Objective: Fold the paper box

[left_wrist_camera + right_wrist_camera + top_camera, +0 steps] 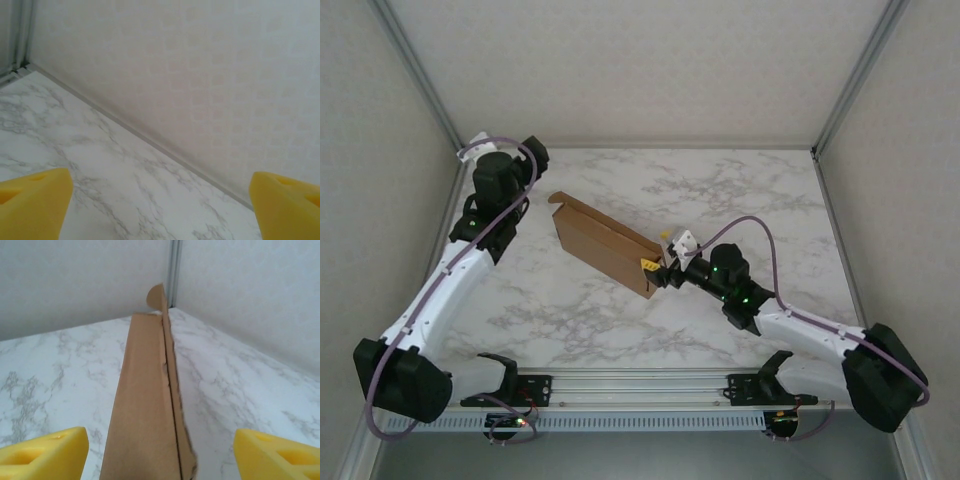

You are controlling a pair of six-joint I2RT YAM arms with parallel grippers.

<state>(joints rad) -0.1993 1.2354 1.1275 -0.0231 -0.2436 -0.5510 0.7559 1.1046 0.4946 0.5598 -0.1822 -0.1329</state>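
From the top camera, the paper box (603, 240) lies diagonally on the marble worktop (750, 190), left of centre, with the right end effector (658, 271) at its near end. In the left wrist view, the left end effector (160, 205) hangs over the marble near the wall (200, 65), yellow fingers apart. In the right wrist view, the right fingers (45, 452) stand wide apart either side of the box's end, clear of the cardboard.
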